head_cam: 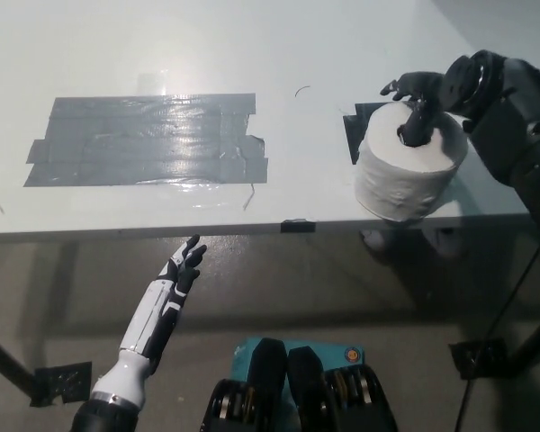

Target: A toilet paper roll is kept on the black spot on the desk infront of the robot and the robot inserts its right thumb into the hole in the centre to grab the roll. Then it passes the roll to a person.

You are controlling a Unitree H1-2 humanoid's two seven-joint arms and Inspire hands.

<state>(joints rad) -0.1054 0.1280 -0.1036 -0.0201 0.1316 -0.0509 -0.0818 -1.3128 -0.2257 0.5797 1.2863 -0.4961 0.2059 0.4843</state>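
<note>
Toilet paper roll is not the biggest thing in view; that is the white desk, which fills the upper half of the head view and ends in a front edge running across the middle. On its left part lies a broad grey tape patch, flat and shiny, well apart from the roll. The black right arm comes in from the right edge and reaches over the desk's right end. The roll stands upright near the desk's front right, its hole facing up, partly covering a black spot of tape whose corner shows at the roll's left. The right hand sits over the roll's top with its thumb pushed down into the centre hole, while its other fingers spread out just beyond the far rim, not closed on the paper. The white left hand rests below the desk edge at lower left, fingers apart, holding nothing.
</note>
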